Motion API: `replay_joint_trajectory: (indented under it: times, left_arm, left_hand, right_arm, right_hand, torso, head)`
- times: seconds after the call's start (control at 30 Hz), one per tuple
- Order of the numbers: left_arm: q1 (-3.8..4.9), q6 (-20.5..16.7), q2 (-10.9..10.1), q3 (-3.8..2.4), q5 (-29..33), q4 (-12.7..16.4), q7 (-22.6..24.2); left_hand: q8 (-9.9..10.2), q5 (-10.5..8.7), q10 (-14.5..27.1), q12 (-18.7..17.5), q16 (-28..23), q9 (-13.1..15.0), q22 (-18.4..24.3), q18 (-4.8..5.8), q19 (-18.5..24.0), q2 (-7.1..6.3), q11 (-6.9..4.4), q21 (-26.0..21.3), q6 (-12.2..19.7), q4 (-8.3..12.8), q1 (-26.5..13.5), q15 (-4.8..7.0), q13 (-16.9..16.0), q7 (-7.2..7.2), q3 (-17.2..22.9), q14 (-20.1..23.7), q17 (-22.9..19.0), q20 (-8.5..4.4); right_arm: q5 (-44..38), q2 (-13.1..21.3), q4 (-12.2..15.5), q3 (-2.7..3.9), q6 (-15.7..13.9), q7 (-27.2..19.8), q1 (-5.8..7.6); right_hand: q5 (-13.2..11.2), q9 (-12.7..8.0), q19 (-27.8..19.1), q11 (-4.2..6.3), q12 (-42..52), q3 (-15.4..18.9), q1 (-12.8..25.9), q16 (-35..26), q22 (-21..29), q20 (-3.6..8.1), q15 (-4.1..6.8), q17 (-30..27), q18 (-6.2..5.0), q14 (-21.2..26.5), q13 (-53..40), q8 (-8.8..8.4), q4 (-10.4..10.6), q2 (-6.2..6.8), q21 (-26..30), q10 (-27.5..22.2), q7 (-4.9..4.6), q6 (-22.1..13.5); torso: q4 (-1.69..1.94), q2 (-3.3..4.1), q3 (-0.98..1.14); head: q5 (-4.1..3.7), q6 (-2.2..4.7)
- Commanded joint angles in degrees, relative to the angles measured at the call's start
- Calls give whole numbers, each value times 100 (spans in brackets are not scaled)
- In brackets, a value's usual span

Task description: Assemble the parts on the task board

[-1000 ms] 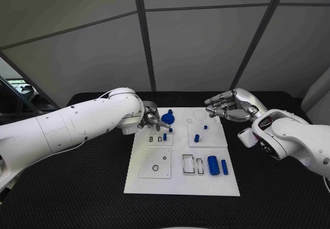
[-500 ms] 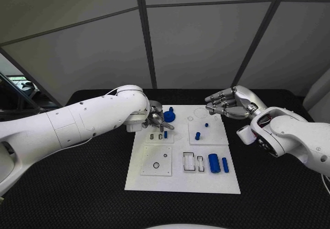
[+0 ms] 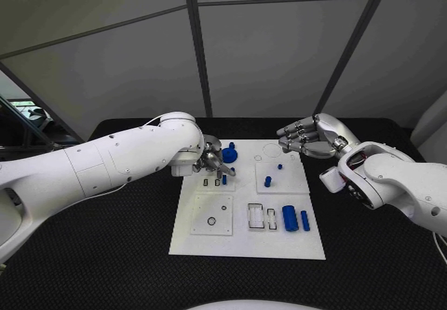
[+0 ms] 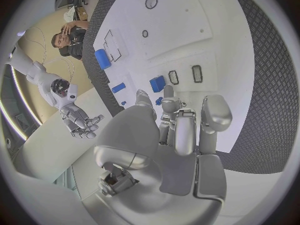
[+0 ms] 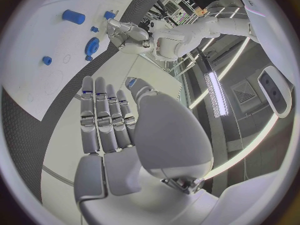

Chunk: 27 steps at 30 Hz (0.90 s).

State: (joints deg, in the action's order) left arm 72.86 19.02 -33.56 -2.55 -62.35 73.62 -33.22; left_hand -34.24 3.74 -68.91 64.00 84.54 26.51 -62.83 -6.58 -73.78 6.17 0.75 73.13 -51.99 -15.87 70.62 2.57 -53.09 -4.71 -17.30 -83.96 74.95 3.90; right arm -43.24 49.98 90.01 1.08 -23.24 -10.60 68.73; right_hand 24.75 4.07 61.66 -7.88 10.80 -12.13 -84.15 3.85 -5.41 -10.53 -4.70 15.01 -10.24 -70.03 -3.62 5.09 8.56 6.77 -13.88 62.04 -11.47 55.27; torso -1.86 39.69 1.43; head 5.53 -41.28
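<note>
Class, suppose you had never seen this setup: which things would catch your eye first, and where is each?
First, the white board in the middle of the black table, dotted with small blue pieces. Next, the left hand, its fingers down at the board's far left corner beside a blue disc. The right hand hangs above the far right corner, holding nothing.

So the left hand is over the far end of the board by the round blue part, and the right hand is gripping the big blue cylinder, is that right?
Not quite. The right hand holds nothing: in the head view it hovers off the board's far right corner, fingers apart. The big blue cylinder lies untouched near the board's near right end. The rest stands: the left hand is at the far end by the round blue part.
</note>
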Motion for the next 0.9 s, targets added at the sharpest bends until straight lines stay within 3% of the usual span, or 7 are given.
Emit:
replay_joint_trajectory:
  times: [0.03, 0.9]
  left_arm:
    - [11, 168, 5, -1, -6, 2, -57]
    - [11, 294, 13, -1, -5, 31, -62]
  left_hand:
    - [-31, 35, 44, -18, -29, 13, -7, 66, 33, -5, -8, -25, 39, 29, 76, 3, -1, 9, 11, -242, 546, -8]
    - [-134, 123, 20, 1, -8, 262, -71, 71, 21, 67, -24, -17, 88, 201, 407, 14, -34, 27, 196, -259, 596, -13]
  right_arm:
    - [-29, -10, 0, 6, -31, 12, 9]
    - [-130, -67, -70, 6, 161, 125, 9]
  right_hand:
    - [30, 4, 40, 3, 6, -36, -44, -16, 6, -2, -1, -9, -23, -42, 6, -24, 1, 0, 30, 27, 4, 53]
    - [99, 5, 55, 8, 0, -100, -31, -18, 24, 2, 0, -36, -21, -41, 5, -21, -3, -13, 57, 52, 7, 80]
  torso:
    - [-2, 2, -4]
    - [0, 15, -3]
  head:
    - [4, -6]
    - [5, -44]
